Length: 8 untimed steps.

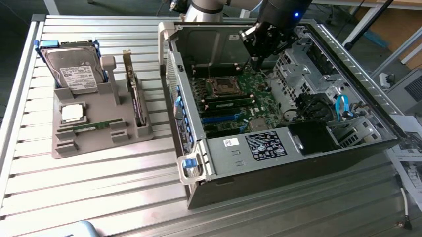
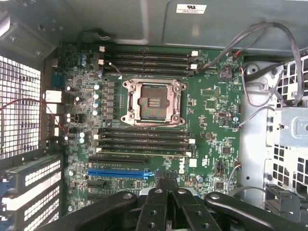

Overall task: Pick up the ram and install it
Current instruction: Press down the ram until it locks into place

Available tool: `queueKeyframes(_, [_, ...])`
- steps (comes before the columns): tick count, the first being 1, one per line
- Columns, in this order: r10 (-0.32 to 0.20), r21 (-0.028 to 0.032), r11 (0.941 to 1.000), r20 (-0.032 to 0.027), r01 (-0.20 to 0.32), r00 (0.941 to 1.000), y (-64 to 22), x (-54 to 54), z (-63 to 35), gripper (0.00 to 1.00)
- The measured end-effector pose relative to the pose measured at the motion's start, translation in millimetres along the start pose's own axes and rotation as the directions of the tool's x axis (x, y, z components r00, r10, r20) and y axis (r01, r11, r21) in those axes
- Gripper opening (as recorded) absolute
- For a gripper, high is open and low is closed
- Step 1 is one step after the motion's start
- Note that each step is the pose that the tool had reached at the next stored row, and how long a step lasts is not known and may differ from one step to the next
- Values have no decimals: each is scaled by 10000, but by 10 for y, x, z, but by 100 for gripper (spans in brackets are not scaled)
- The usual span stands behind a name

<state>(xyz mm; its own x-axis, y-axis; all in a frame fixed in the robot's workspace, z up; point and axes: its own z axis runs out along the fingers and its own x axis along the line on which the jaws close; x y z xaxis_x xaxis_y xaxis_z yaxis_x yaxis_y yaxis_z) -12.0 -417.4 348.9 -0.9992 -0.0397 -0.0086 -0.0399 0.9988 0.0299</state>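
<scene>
My black fingers, closed on nothing, hover inside the open grey computer case; the thin green ram stick lies lengthwise on the grey holder, well toward the exterior view's left.

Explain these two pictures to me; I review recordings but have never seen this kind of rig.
The exterior view looks at a metal table from off the arm. An open computer case lies on it, its green motherboard exposed. The dark machine above the case is a robot arm; its claw hangs over the board. Toward the exterior view's left, a grey holder carries spare parts: a hard drive, a square processor chip and the ram, a thin green stick. The wrist view comes from a camera on the arm, looking down past the shut, empty claw at the empty processor socket.
</scene>
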Motion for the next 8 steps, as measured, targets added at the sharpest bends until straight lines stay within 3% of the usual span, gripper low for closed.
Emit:
queueKeyframes(3, [1, -2, 10000, -66, -1, 10000, 0, 0, -1, 10])
queueKeyframes(8, [1, -3, 10000, -81, -1, 10000, 0, 0, 0, 10])
